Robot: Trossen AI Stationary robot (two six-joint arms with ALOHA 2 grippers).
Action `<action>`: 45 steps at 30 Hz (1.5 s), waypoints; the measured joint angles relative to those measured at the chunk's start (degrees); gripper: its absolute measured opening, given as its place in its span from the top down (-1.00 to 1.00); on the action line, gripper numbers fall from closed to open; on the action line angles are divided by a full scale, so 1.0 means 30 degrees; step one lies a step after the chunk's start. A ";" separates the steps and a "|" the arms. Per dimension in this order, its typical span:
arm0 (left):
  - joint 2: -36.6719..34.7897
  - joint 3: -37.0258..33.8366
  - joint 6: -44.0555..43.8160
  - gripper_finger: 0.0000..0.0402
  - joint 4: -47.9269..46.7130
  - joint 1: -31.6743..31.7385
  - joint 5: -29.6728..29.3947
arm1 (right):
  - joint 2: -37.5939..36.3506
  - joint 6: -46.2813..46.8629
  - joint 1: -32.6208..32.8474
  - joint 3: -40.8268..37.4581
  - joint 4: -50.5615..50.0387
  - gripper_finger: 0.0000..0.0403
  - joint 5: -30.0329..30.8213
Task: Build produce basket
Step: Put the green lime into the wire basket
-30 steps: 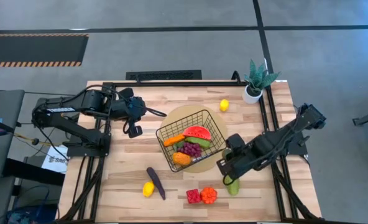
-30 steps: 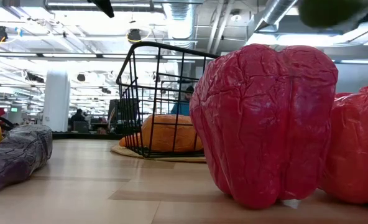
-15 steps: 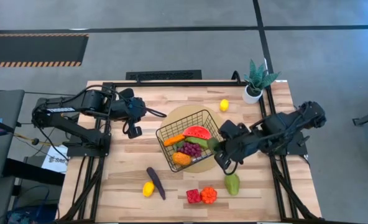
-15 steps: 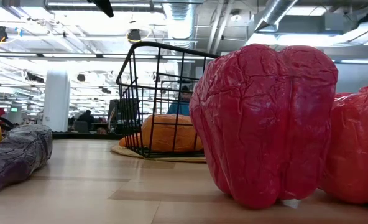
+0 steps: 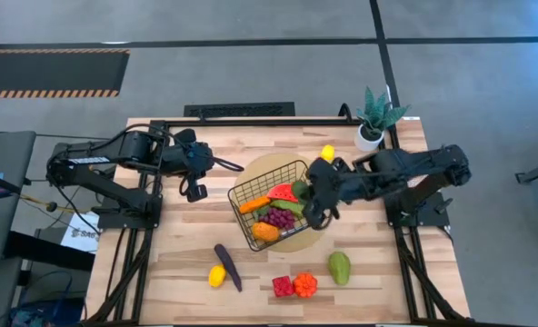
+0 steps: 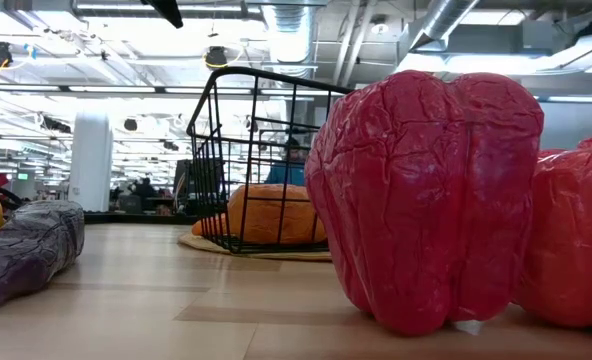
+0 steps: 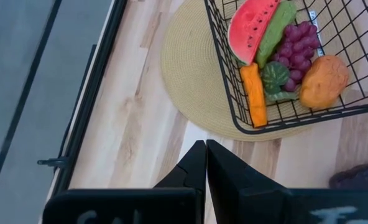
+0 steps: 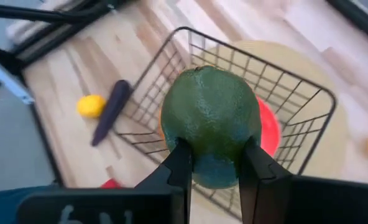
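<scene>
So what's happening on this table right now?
The robot is filling a black wire basket with toy produce. Its right gripper holds a round green fruit over the basket, which already has a watermelon slice, grapes and more. The left gripper waits shut beside it. An avocado and peppers lie on the table.

A light wooden-plank bench (image 5: pixel 178 254) with a black metal frame carries a round tan woven mat (image 5: pixel 262 168) near its middle and a small green potted plant in a white pot (image 5: pixel 374 116) at one far corner.
</scene>
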 joint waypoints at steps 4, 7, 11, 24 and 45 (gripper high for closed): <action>0.0000 0.0000 0.0075 1.00 0.0000 0.0003 0.0033 | 0.0514 -0.1060 -0.1216 0.0027 0.0118 0.63 -0.0007; 0.0000 0.0000 0.0075 1.00 -0.0049 0.0003 0.0033 | 0.1077 -0.1854 -0.2003 -0.0183 0.0055 0.63 -0.0249; -0.0003 0.0000 0.0067 1.00 -0.0207 -0.0004 0.0033 | 0.2183 -0.3143 -0.3063 -0.0781 0.1403 0.63 -0.2070; 0.0000 -0.0015 0.0206 1.00 -0.0313 -0.0004 0.0937 | 0.8566 -0.4935 -0.4393 -0.0949 0.3379 0.63 -0.7408; 0.0007 -0.0015 0.0519 1.00 -0.0313 -0.0004 0.0995 | 1.0600 -0.4235 -0.4117 -0.0915 0.4125 0.52 -0.9270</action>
